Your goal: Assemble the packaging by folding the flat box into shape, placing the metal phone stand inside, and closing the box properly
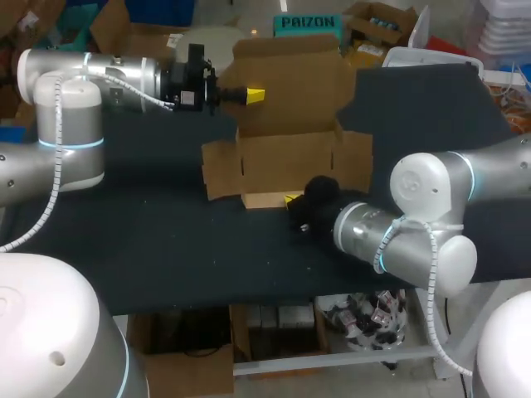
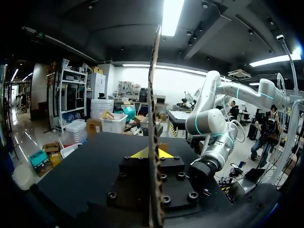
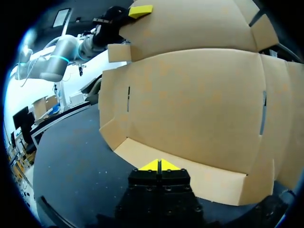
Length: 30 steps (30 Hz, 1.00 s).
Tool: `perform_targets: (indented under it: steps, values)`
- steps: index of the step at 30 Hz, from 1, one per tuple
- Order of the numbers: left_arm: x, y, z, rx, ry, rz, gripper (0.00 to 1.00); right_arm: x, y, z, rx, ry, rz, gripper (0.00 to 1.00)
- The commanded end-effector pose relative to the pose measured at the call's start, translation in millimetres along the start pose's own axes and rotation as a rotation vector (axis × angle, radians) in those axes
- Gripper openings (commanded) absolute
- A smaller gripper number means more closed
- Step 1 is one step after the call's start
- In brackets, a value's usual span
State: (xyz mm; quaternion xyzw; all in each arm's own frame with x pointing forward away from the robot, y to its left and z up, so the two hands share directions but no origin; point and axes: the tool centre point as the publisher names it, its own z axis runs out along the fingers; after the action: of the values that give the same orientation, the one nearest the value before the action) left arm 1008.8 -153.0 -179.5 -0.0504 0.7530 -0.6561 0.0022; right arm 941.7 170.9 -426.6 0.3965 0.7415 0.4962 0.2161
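Note:
The brown cardboard box (image 1: 290, 157) lies partly folded in the middle of the black table, its lid panel (image 1: 286, 83) raised upright at the back. My left gripper (image 1: 253, 95) is shut on the lid's left edge. In the left wrist view that edge (image 2: 153, 95) runs up between the yellow tips (image 2: 152, 153). My right gripper (image 1: 292, 199) is shut, its tips resting on the box's narrow front flap (image 1: 264, 200). The right wrist view shows the joined tips (image 3: 160, 165) over this flap (image 3: 204, 179), the box wall (image 3: 199, 104) ahead and the left gripper (image 3: 140, 9) beyond. No phone stand is in view.
Black table surface (image 1: 166, 240) stretches left of the box and toward the front edge. A side flap (image 1: 220, 170) sticks out on the box's left. My right arm's elbow (image 1: 431, 224) hangs over the table's front right. A white bin (image 1: 427, 56) stands at the back right.

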Motion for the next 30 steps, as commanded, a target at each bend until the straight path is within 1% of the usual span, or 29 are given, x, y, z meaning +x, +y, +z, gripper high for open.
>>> perform_targets:
  steps: [1,17,22,30]
  values:
    - [0.1,0.6,-0.3,0.001,0.002,0.0,0.0,-0.4,-6.7,4.5,-0.004,-0.008,0.005,0.0]
    - [0.1,0.6,-0.3,0.001,0.002,0.0,0.0,-0.4,-6.7,4.5,-0.004,-0.008,0.005,0.0]
    - [11.2,4.6,2.5,-0.007,0.025,-0.029,0.0,-0.4,-6.7,4.5,-0.004,-0.008,0.005,0.0]
    - [27.7,10.3,2.0,-0.017,0.026,-0.063,0.0,-0.4,-6.7,4.5,-0.004,-0.008,0.005,0.0]
